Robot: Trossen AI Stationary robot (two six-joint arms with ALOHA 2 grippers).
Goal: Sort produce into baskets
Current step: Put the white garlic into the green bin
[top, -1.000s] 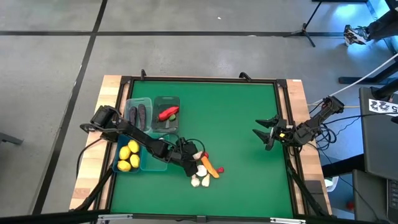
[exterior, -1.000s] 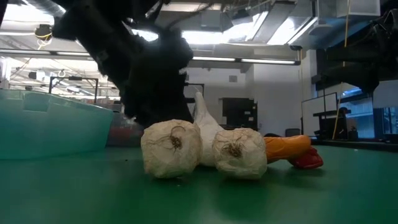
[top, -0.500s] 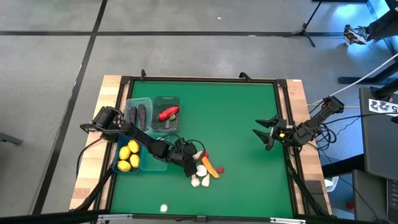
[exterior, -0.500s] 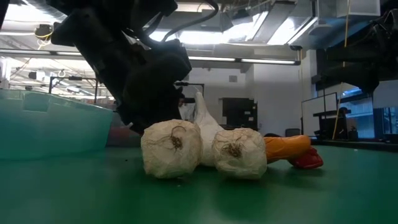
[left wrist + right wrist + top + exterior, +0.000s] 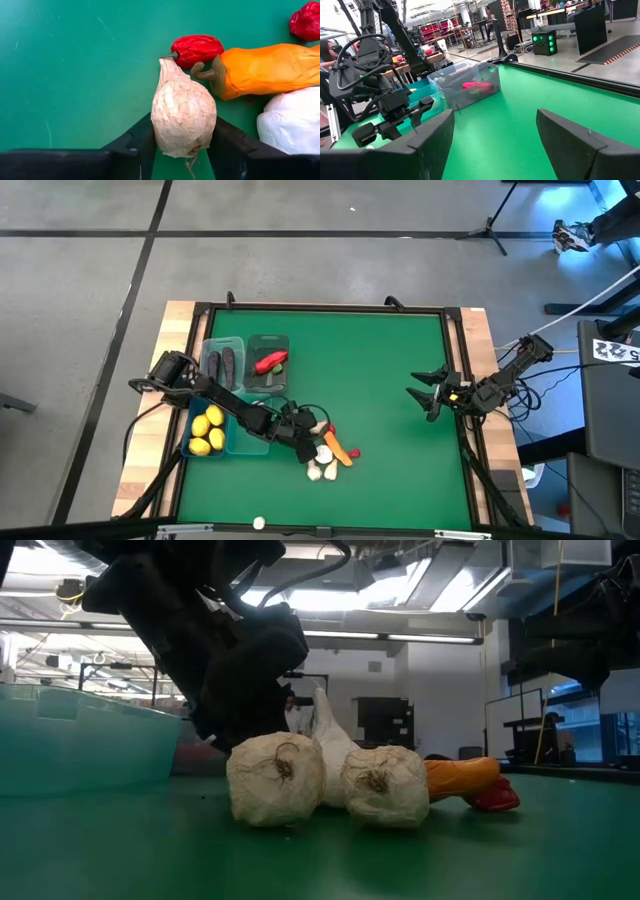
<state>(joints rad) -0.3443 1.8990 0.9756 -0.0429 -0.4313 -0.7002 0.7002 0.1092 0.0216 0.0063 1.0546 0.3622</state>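
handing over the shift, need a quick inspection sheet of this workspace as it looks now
surface: green table mat in a wooden frame, flat.
job's things: lemons in a teal bin; eggplants in another; red pepper in a clear bin; loose pile of garlic, orange pepper and small red peppers near the front.
clutter: small white ball at the front edge.
grippers: left gripper on either side of a garlic bulb, fingers touching it; right gripper open, waiting at the right side.
cables: black cable looping over the left arm.
surroundings: workshop benches, a stand on the floor.
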